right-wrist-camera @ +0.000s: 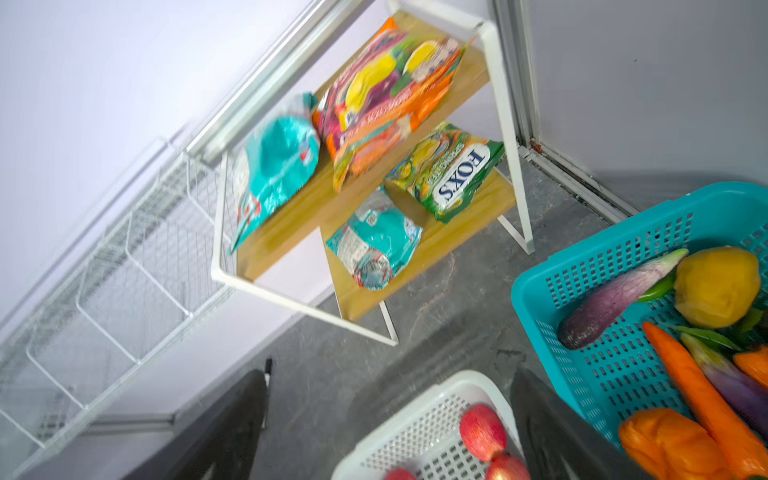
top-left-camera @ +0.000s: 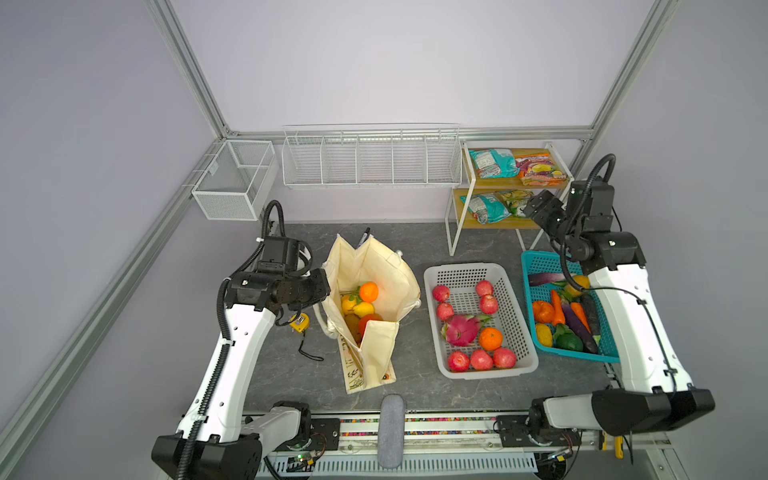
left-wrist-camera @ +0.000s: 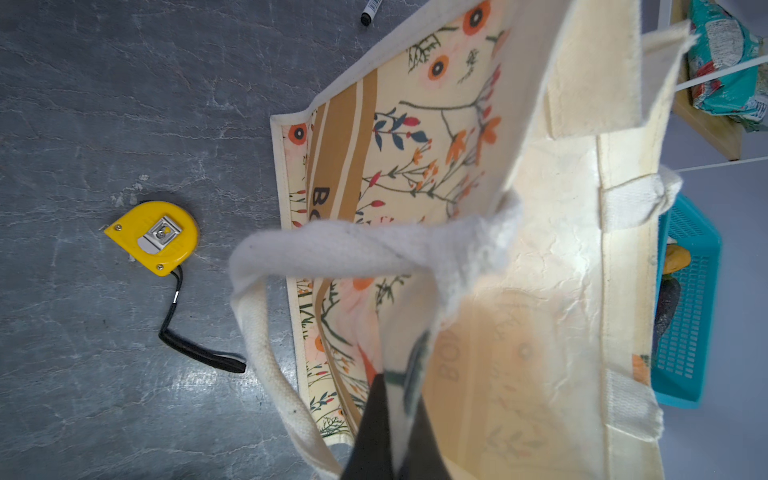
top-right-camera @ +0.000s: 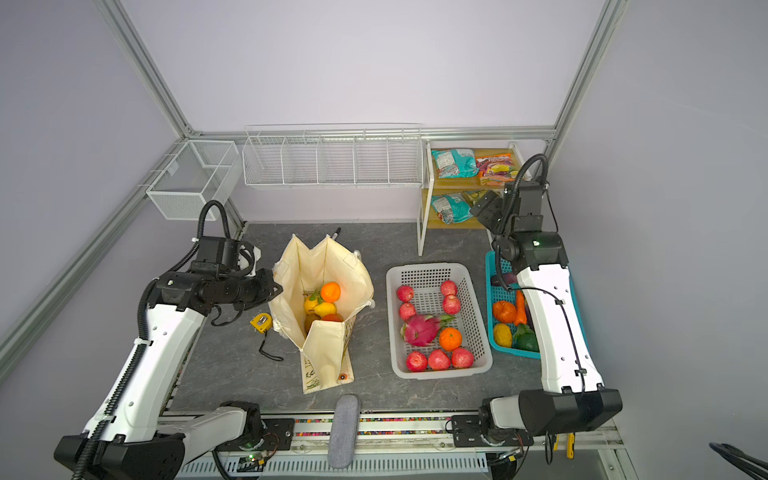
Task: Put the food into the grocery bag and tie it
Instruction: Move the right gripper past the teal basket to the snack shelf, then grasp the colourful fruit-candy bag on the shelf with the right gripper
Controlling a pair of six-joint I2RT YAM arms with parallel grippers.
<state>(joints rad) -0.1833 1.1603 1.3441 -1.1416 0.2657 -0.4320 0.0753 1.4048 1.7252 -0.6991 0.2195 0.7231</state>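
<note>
Grocery bag (top-left-camera: 374, 266) stands open, centre-left in both top views, fruit (top-left-camera: 363, 303) inside. Left gripper (top-left-camera: 324, 286) at the bag's left rim, jaws pinched closed on the canvas edge. Right gripper (top-left-camera: 536, 208) upper right, jaws spread wide, empty, just beside snack packets (top-left-camera: 486, 208) on lower shelf (top-left-camera: 511, 223); well apart from the bag.

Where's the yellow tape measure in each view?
In a top view: tape measure just left of grocery bag.
In a top view: same spot.
Left wrist: beside the bag's floral side.
Right wrist: not in it.
Shared landmark: teal basket, in all four.
</note>
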